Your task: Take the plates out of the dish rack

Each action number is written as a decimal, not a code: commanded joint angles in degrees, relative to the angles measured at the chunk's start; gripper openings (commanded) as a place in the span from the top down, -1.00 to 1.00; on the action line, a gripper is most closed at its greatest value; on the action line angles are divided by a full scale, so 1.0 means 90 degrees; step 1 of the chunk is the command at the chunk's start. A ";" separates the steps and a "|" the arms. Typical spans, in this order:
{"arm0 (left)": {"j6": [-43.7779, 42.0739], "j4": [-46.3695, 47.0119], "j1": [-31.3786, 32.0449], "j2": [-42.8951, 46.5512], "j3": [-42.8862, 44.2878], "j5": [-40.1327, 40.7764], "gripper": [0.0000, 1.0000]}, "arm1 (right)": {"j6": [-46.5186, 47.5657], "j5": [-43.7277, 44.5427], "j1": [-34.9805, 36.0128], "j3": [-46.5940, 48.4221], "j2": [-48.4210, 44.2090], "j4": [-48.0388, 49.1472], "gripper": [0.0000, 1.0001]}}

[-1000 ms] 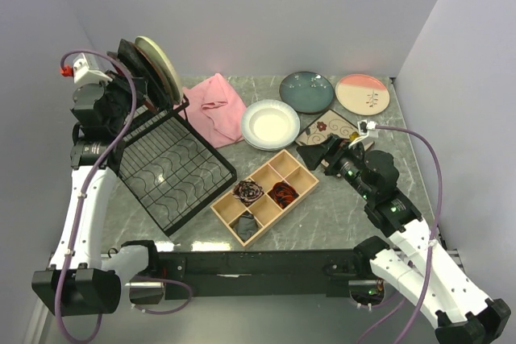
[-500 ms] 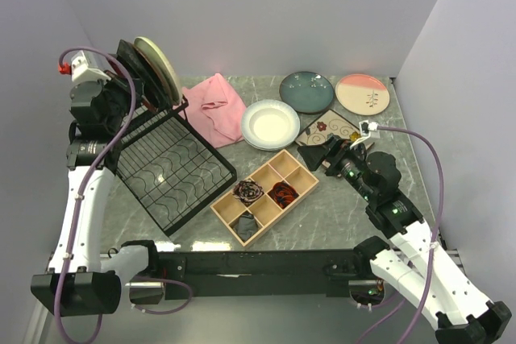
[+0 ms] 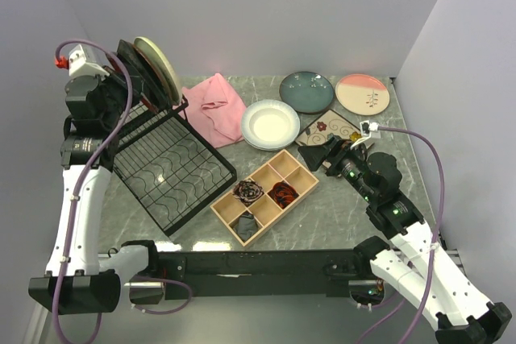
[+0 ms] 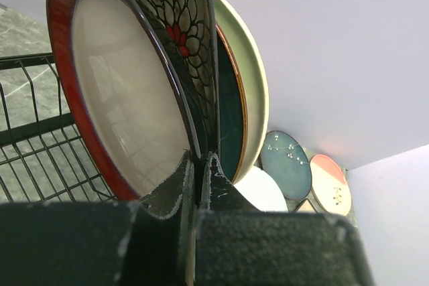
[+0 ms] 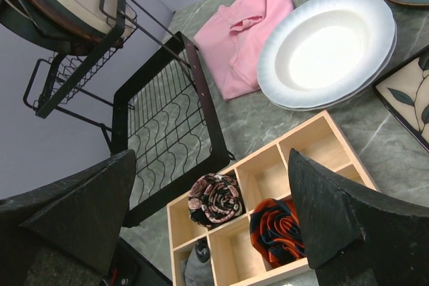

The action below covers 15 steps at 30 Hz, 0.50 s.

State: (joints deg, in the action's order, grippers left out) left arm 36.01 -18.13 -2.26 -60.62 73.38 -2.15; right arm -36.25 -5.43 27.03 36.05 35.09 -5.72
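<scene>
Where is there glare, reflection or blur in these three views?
Left wrist view: the dark red plate shows grid-like reflections on its cream face; the left gripper's fingers, very close, look soft. Right wrist view: the white plate washes out at its centre; the right gripper's fingers are dark. Top view: evenly lit, sharp, soft shadows.

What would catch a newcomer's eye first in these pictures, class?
The upright plates bunched at the raised back of the black dish rack, far left, with the left gripper pinched shut at their rims. Next, four plates lying flat at the table's far right, and the open right gripper poised by the wooden tray at centre.
</scene>
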 commanded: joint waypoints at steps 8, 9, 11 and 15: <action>-0.0641 0.0286 -0.0051 0.0515 0.1054 0.0522 0.98 | 0.0151 0.0106 0.0024 0.0145 -0.0032 0.0029 -1.00; -0.0671 0.0180 -0.0051 0.0534 0.1113 0.0493 0.98 | 0.0151 0.0105 0.0024 0.0125 -0.0061 0.0097 -1.00; -0.0690 0.0130 -0.0051 0.0583 0.1221 0.0454 0.98 | 0.0160 0.0096 0.0024 0.0135 -0.0051 0.0108 -1.00; -0.0720 0.0091 -0.0051 0.0730 0.1192 0.0396 0.98 | 0.0180 0.0125 0.0025 0.0194 0.0036 0.0010 -1.00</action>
State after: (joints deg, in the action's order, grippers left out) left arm 33.41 -23.77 -2.28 -58.72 79.61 -0.51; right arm -35.86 -5.32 27.03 36.07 35.40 -6.35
